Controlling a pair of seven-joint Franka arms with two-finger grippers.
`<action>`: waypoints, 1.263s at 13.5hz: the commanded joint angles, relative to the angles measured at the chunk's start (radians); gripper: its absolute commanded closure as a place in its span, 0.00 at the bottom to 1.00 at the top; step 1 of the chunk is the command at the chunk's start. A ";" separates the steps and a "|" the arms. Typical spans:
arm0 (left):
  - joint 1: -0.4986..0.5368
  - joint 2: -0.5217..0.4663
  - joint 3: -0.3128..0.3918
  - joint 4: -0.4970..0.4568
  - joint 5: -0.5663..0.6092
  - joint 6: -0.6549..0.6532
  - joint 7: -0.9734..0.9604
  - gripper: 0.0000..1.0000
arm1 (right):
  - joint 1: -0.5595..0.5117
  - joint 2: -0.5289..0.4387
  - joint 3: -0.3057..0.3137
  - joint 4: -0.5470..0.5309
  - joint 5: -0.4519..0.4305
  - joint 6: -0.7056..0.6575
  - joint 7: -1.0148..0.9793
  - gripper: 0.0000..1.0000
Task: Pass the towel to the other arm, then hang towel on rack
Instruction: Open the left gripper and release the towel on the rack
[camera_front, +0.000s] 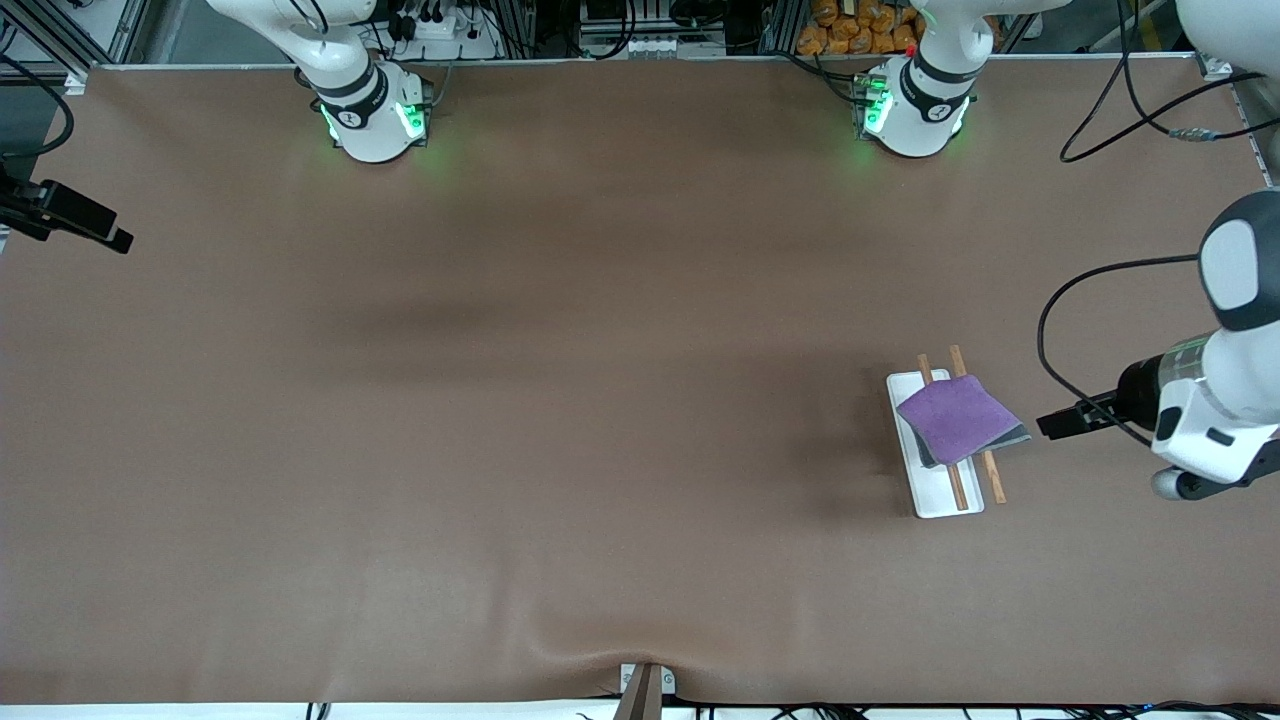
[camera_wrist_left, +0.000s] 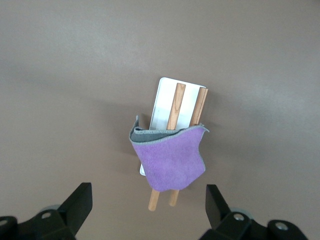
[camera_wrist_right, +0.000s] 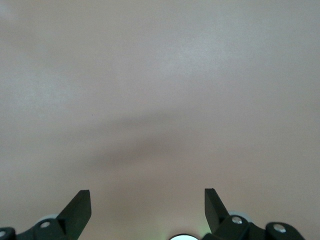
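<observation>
Towel (camera_front: 958, 418) is draped over the two wooden rods of the rack (camera_front: 940, 497), at the lower right of the front frame, toward the left arm's end of the bench (camera_front: 520, 400). I see the left pincer (camera_front: 1052, 424) just beside it, fingers apart and empty. The right pincer (camera_wrist_right: 148, 207) also stands apart over bare bench.

— Where does the small square purple cloth towel (camera_front: 958, 417) lie?
— Draped over both thin brown wooden rods (camera_front: 950, 432) of the narrow white tray rack (camera_front: 930, 488), toward the left arm's end of the brown table (camera_front: 500, 400).
</observation>
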 joint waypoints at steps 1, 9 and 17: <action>-0.002 -0.068 0.001 -0.016 0.026 -0.036 0.024 0.00 | -0.012 0.007 0.009 0.018 0.003 -0.004 0.004 0.00; 0.001 -0.242 -0.036 -0.065 0.027 -0.158 0.044 0.00 | -0.014 0.007 0.009 0.018 0.003 -0.004 0.004 0.00; 0.004 -0.449 -0.061 -0.293 0.023 -0.087 0.083 0.00 | -0.014 0.007 0.008 0.018 0.003 -0.004 0.004 0.00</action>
